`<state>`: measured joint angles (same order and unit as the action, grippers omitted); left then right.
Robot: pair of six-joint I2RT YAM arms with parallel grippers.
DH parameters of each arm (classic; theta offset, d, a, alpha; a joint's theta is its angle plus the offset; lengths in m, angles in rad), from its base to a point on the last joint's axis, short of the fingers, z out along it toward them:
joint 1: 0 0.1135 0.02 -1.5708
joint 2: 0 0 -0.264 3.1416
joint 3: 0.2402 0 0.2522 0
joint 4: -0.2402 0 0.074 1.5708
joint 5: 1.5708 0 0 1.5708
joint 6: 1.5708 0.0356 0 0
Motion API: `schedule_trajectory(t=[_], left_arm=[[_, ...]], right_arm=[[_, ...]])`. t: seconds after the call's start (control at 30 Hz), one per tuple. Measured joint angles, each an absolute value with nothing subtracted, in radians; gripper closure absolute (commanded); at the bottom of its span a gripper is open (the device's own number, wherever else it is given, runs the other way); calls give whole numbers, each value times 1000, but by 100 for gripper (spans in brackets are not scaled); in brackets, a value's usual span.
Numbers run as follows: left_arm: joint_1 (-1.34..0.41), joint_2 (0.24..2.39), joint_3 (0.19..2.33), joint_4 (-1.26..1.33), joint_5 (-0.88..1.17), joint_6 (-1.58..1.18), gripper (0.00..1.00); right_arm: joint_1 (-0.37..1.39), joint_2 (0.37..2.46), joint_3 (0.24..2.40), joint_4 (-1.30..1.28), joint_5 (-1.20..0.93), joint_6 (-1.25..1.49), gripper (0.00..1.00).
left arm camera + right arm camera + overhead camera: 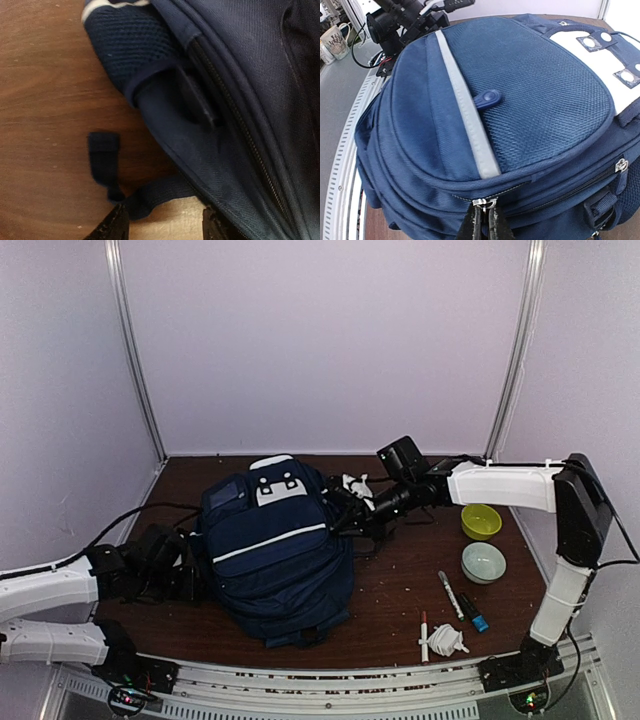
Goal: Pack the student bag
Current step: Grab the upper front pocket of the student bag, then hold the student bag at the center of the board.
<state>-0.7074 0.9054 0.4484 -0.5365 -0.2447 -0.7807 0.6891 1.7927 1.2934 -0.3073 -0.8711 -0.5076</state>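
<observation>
The student bag (pixel 275 550) lies on its back on the brown table (pixel 400 590), between the two claws. The right claw (pixel 484 217) is closed, with its two fingers pressed together at the side of the bag. The silver zipper pulls (pixel 484 202) sit right at its tips, but it cannot be told if a pull is really pinched there. Beyond this claw is the front of the bag with its pale stripe (pixel 465 105).

The left claw (pixel 164 215) is partly open and holds nothing; bare wood shows between its fingers. Just ahead of it a dark strap (pixel 150 197) of the bag lies on the table, and further ahead is the mesh side pocket (pixel 130 45).

Behind the right claw, beside its arm, stand a yellow bowl (pixel 481 520) and a pale bowl (pixel 483 562), well apart from the bag.
</observation>
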Motion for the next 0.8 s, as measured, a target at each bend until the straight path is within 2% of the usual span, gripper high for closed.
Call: schedule_trajectory(t=[0.37,0.7,0.8], left_arm=[[-818,1044,422,-244,-222,-635,46],[-960,1167,440,-134,-252,-488,47],[-987,1164,447,-105,-215,-452,50]], right_arm=[[860,1587,1069,-259,-662,-370,100],[925,1547,989,-81,-630,35,100],[926,1511,993,-63,-598,102,100]])
